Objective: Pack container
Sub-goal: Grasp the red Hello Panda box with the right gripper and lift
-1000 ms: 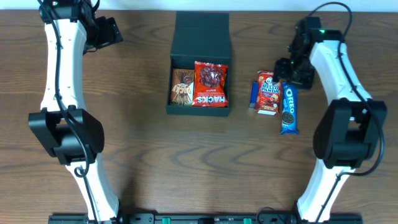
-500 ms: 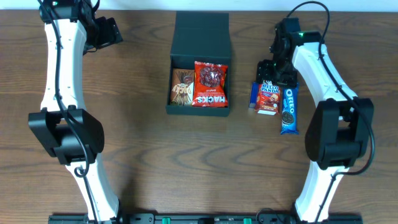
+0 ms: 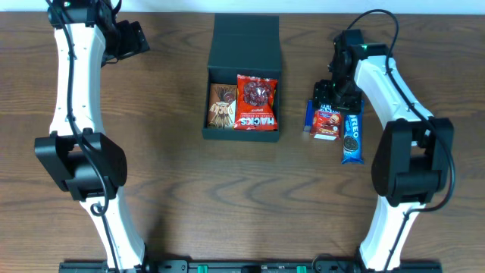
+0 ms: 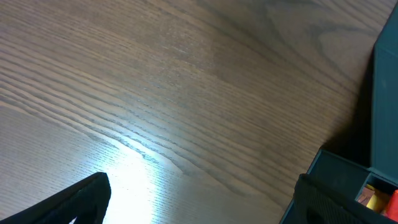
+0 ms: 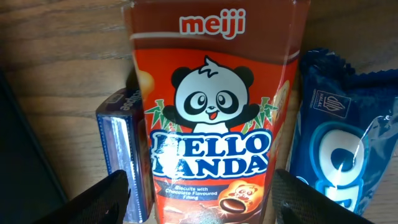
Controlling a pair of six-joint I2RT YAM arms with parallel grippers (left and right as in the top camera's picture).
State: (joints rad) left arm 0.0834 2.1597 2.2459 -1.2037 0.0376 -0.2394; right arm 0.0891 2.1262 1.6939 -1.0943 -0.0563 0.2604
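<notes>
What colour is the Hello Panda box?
The Hello Panda box is red with a black-and-white panda; clearest in right wrist view.

Oreo pack (image 5: 336, 155) just beside Panda box (image 5: 211, 124)

Matt cardboard container (image 3: 246, 42), grained wood table (image 3: 174, 167), glossy Hello Panda box (image 5: 211, 93), shiny plastic Oreo wrapper (image 5: 339, 149).
</notes>
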